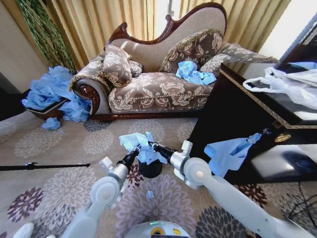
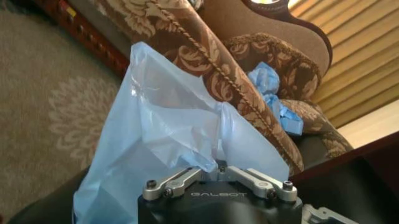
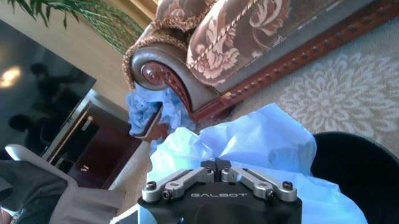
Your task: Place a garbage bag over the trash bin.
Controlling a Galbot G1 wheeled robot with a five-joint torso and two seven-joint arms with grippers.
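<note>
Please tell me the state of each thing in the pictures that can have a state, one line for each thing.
Thin light-blue plastic garbage bag: crumpled, held above the bin by both grippers.
Small black cylindrical trash bin: upright on the carpet, not lined.
Left gripper: shut on the bag.
Right gripper: shut on the bag.

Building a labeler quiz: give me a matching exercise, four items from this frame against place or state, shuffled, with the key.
Items:
1. garbage bag
2. trash bin
3. white plastic bags
4. left gripper

Places or states:
A. lying on the dark table at the right
B. shut on the bag's edge, left of the bin
C. held up between both grippers above the bin
D. standing on the carpet under the bag

Pairs: 1-C, 2-D, 3-A, 4-B
</note>
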